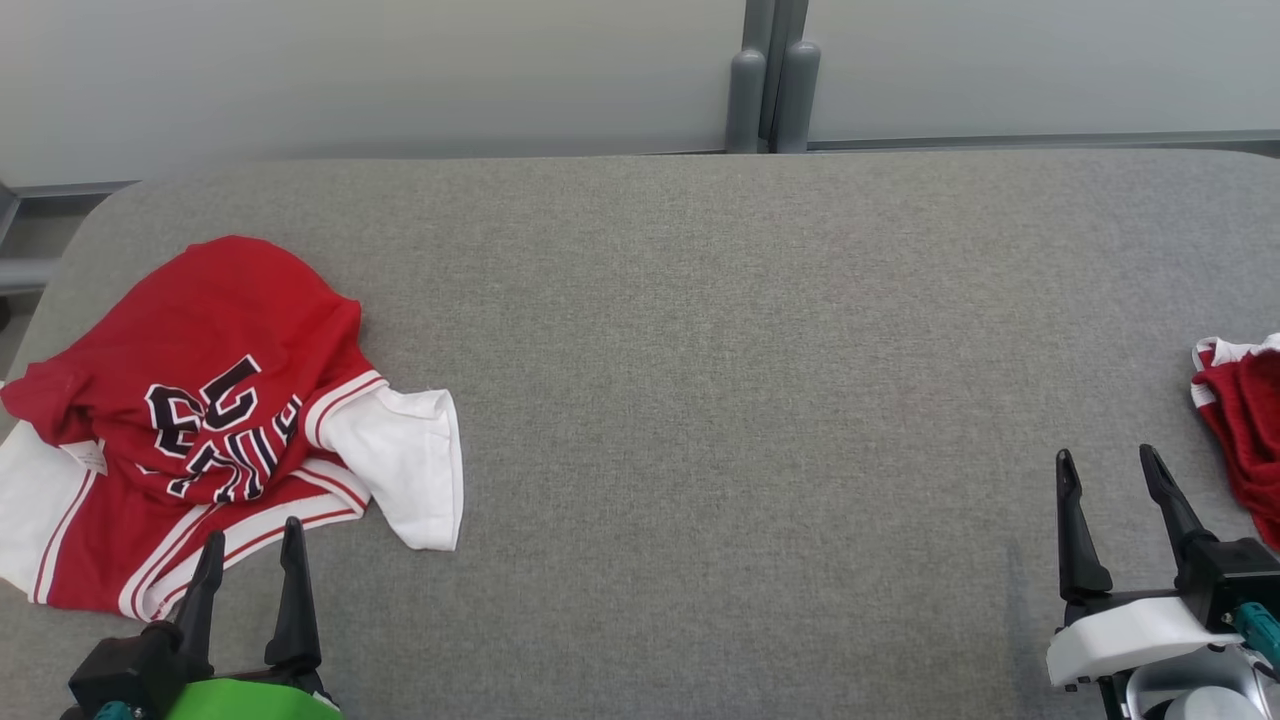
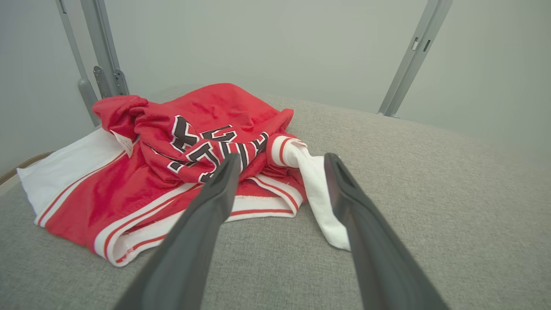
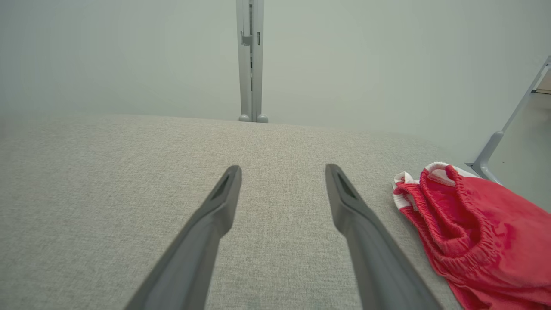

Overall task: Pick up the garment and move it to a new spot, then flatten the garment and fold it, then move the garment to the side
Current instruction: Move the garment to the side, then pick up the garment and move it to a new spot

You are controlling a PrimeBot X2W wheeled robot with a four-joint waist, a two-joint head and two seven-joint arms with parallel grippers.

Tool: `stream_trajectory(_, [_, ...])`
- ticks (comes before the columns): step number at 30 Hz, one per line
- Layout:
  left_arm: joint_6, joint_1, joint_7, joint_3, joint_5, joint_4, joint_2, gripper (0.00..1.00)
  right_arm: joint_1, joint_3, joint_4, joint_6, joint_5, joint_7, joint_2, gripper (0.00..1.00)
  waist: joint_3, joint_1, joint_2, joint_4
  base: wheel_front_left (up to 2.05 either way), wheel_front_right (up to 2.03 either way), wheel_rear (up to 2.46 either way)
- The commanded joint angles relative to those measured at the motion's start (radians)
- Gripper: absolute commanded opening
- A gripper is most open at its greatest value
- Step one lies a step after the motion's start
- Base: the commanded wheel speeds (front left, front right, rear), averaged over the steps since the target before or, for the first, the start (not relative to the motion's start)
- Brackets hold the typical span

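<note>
Leftward on the desk (image 1: 750,350), a crumpled jersey (image 1: 200,330): red body, white sleeves and striped trim, dark lettering facing up. Bunched high at the far side, flatter toward the near edge, with one white sleeve flung out to the right.

Just near of it, the left tool (image 1: 253,531), released, fingers spread wide and gripping nothing. From the head view, fingertips overlapping the jersey's near striped hem. From the left wrist view, pointed straight at the heap, with the lettering beyond the left finger and the white sleeve showing between the two. Touching the cloth or just above it: cannot tell.

Over at the near right, the right tool (image 1: 1105,453), likewise released, fingers apart with only bare desk between them. Well apart from the jersey, about half the width of the desk away.

Beside that tool, at the right edge, red shorts (image 1: 1245,420) with a gathered waistband and a bit of white trim, lying close to the right finger but clear of it.
</note>
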Motion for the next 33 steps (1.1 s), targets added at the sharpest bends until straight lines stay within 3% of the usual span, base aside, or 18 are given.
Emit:
stream_trajectory(1, [-0.003,0.004,-0.001,0.001,-0.005,0.003,0.005,1.0,0.001,-0.001,0.0,-0.001,0.004,-0.003,-0.003,1.0,-0.001,0.0,0.0023,-0.004,0.0,0.0,0.0])
stream_trajectory(13, [-0.003,0.01,-0.001,-0.004,-0.001,0.002,0.005,1.0,-0.009,-0.013,0.004,-0.001,-0.012,-0.003,-0.003,1.0,-0.011,0.0,0.0023,-0.012,0.0,0.0,0.0])
stream_trajectory(20, [-0.003,0.003,-0.001,-0.008,-0.004,0.002,0.009,1.0,-0.019,-0.017,-0.001,-0.001,-0.024,-0.003,-0.003,1.0,-0.008,0.0,0.0023,0.024,0.0,0.0,0.0])
stream_trajectory(29, [-0.002,0.015,-0.001,0.004,0.01,0.013,-0.008,1.0,-0.016,-0.043,-0.007,-0.001,-0.057,-0.003,-0.003,1.0,-0.04,0.0,0.0023,0.198,0.0,0.0,0.0])
stream_trajectory(33, [0.001,0.05,-0.001,0.03,0.016,0.016,-0.005,1.0,-0.014,-0.011,0.006,-0.001,-0.066,-0.003,-0.002,1.0,-0.075,0.0,0.0023,0.34,0.0,0.0,0.0])
